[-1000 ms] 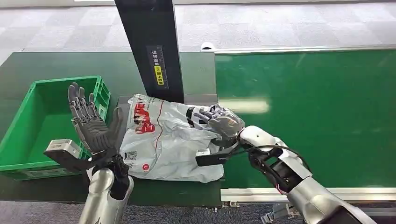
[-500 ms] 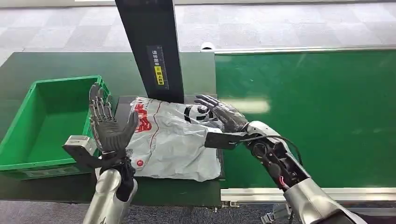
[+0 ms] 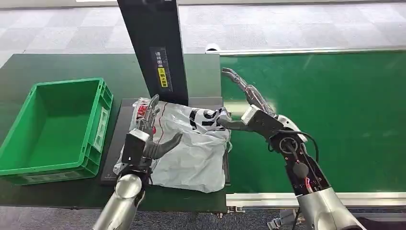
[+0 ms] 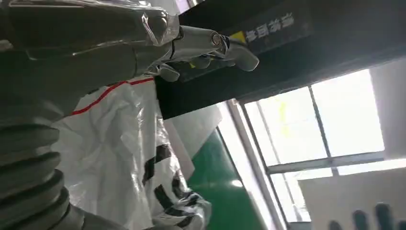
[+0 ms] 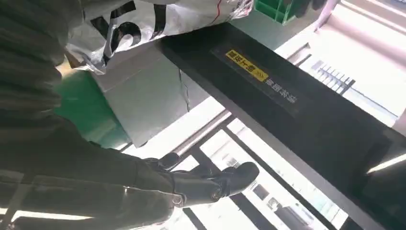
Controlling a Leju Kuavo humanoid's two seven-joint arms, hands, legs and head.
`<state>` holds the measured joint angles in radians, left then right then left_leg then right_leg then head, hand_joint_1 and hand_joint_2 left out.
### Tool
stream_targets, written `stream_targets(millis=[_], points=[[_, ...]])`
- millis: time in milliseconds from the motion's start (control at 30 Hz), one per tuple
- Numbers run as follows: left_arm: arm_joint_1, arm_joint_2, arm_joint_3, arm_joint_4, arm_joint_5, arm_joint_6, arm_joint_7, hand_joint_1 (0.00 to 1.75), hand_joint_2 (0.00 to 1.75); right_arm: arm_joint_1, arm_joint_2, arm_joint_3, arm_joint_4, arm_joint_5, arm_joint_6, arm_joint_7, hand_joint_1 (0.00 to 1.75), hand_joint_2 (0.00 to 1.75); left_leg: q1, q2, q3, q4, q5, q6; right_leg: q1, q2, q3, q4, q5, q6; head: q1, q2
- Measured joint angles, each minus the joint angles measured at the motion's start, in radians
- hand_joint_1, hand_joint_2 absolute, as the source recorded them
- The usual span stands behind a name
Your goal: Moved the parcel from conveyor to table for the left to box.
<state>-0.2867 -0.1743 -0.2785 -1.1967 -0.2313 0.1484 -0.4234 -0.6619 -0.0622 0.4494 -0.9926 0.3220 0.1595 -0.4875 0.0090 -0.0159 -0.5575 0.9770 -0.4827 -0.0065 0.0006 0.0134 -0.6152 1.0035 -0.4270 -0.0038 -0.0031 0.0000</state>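
The parcel (image 3: 191, 148), a crumpled white plastic mailer with red and black print, lies on a dark plate (image 3: 114, 143) on the table, at the foot of the black post. My left hand (image 3: 149, 132) sits over the parcel's left part, fingers stretched toward the post and thumb spread across the plastic, gripping nothing. The left wrist view shows those straight fingers (image 4: 210, 45) above the parcel (image 4: 115, 158). My right hand (image 3: 249, 103) is raised at the parcel's right edge, fingers extended up and away over the belt, its thumb close to the bag. The right wrist view shows the parcel (image 5: 158, 19) beyond that hand (image 5: 143, 187).
A green crate (image 3: 103, 120) stands on the dark green table (image 3: 62, 64) just left of the plate. The black post (image 3: 155, 52) rises right behind the parcel. The green conveyor belt (image 3: 325, 115) runs off to the right, with a metal rail along its near edge.
My left hand swung right from beside the crate onto the parcel's left part. My right hand lifted off the parcel and turned its fingers upward. The bag stayed spread out.
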Motion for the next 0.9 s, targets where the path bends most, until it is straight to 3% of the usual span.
stream_targets(millis=[333,667,700,733,767,900], points=[[-0.050,0.011,-0.026,0.146,-0.314,0.074,0.184,0.00,1.75,0.040,-0.001,-0.069,-0.046,-0.054,-0.011,0.006,0.00,1.75,0.000,0.000,0.000,0.000,0.000,0.000,0.000,0.000,0.000,0.000,0.000,0.000,0.000,0.000],[-0.088,0.005,-0.037,0.244,-0.593,0.108,0.395,0.03,1.75,0.060,0.022,-0.092,-0.018,-0.224,0.108,0.078,0.00,1.75,0.000,0.000,0.000,0.000,0.000,0.000,0.000,0.000,0.000,0.000,0.000,0.000,0.000,0.000],[-0.090,0.004,-0.036,0.251,-0.607,0.103,0.402,1.41,1.75,0.061,0.025,-0.091,-0.011,-0.236,0.117,0.082,0.00,1.75,0.000,0.000,0.000,0.000,0.000,0.000,0.000,0.000,0.000,0.000,0.000,0.000,0.000,0.000],[-0.094,0.001,-0.036,0.264,-0.627,0.090,0.408,1.45,1.75,0.062,0.029,-0.091,-0.002,-0.246,0.126,0.089,0.00,1.75,0.000,0.000,0.000,0.000,0.000,0.000,0.000,0.000,0.000,0.000,0.000,0.000,0.000,0.000],[-0.098,-0.001,-0.036,0.272,-0.640,0.080,0.413,1.71,1.75,0.062,0.034,-0.090,0.011,-0.256,0.135,0.101,0.00,1.75,0.000,0.000,0.000,0.000,0.000,0.000,0.000,0.000,0.000,0.000,0.000,0.000,0.000,0.000],[-0.102,-0.010,-0.032,0.297,-0.662,0.039,0.416,1.75,1.75,0.061,0.052,-0.084,0.053,-0.281,0.156,0.134,0.00,1.75,0.000,0.000,0.000,0.000,0.000,0.000,0.000,0.000,0.000,0.000,0.000,0.000,0.000,0.000]])
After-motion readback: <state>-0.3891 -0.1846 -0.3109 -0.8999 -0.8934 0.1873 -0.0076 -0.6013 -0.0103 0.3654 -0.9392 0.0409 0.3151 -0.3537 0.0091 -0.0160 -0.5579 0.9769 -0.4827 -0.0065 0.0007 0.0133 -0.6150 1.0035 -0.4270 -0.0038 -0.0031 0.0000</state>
